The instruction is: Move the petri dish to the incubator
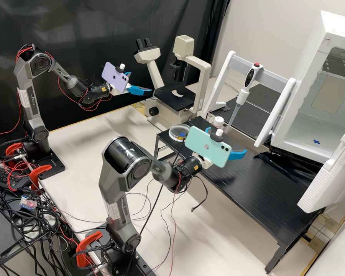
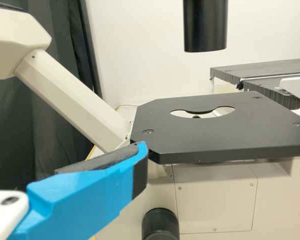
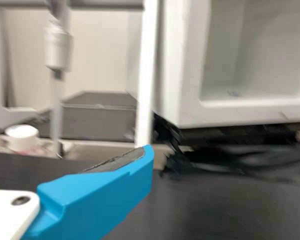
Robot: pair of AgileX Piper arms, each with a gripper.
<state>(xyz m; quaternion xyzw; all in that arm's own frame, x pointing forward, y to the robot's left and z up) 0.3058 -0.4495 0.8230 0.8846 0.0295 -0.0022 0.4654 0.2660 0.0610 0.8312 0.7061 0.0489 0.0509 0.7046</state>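
Petri dish on the slatted stand, both grippers spread wide and holding nothing.
High view, clocked from the right gripper [image 1: 234, 143]: the clear, round petri dish [image 1: 179, 132] lies at nine on the ridged black stand [image 1: 253, 195]; the smooth white box-shaped incubator [image 1: 314, 53], door [image 1: 329, 184] open, at two; the left gripper [image 1: 140, 82] at ten, near the cream microscope [image 1: 168, 97] and its flat black stage.
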